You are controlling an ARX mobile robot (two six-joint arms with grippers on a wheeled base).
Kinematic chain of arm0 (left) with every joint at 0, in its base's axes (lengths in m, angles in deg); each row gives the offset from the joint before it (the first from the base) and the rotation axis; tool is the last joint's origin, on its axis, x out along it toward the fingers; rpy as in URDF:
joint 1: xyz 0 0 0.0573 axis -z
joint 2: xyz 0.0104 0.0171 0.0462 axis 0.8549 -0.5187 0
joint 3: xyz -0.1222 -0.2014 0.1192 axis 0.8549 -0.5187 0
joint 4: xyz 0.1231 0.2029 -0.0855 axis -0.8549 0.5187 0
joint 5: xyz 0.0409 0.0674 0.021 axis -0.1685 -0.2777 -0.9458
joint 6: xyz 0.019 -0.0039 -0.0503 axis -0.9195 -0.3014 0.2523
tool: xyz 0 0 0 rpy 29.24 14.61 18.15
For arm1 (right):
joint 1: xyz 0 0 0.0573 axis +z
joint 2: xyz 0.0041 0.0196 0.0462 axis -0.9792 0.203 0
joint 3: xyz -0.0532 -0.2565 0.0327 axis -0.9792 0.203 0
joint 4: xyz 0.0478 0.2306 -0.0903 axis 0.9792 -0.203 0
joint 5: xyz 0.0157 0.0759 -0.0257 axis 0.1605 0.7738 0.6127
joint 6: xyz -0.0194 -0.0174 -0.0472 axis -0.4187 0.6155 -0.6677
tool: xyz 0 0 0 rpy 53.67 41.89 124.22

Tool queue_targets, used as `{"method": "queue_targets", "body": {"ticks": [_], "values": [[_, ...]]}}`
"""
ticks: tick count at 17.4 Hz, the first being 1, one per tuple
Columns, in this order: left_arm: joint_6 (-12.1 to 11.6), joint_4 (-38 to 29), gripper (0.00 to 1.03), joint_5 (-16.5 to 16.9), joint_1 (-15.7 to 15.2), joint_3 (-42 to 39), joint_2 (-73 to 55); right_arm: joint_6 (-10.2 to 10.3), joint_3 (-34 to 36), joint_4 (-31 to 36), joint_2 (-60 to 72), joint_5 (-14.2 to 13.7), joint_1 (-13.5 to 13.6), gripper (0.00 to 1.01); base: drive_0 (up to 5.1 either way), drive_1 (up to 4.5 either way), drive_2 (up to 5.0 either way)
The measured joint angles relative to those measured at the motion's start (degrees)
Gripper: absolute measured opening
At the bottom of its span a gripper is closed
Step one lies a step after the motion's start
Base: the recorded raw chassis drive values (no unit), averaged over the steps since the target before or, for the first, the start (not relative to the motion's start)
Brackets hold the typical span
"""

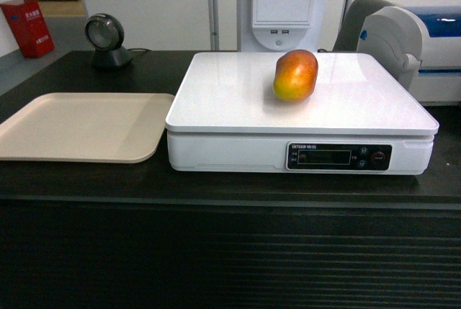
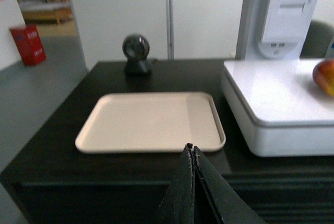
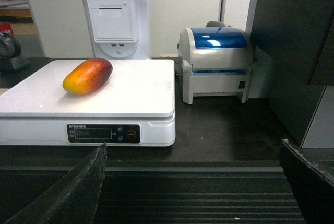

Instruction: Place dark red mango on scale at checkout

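Ribbed black panelling fronts the checkout counter (image 1: pixel 230 266), nearest the head camera, with horizontal grooves under a flat, matte dark top. On that top the dark red mango (image 1: pixel 295 75) lies on its side, resting on the plate of the scale (image 1: pixel 216 100), about centred from left to right and toward the far edge. Its skin is smooth, red over the upper half, shading to yellow-orange below. The scale is a wide white box with a glossy flat plate and rounded corners; a small black display panel with round buttons sits on the right of its front, and the tiny white lettering there is too small to read. Just left of the scale, close to it, lies a flat beige tray (image 1: pixel 79 125) with a raised lip and a matte plastic look. Far left on the counter stands a round black scanner (image 1: pixel 105 39) on a stubby base. Right of the scale sits a rounded white machine with a translucent blue lid (image 3: pixel 216 62).

Closed tight, the left pincer (image 2: pixel 192 153) shows two black fingers pressed together, holding nothing, near the tray's near edge. The right pincer (image 3: pixel 193 182) is spread wide, its dark fingers at either lower corner of its wrist view, gripping nothing.
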Motion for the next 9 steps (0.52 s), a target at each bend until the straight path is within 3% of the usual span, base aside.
{"method": "queue_targets", "body": {"ticks": [9], "values": [[0.0, 12.46, 0.02, 0.0, 0.0, -1.2, 13.7, 0.0, 0.0, 0.0, 0.0, 0.0, 0.0, 0.98, 0.0, 0.0, 0.0]]}}
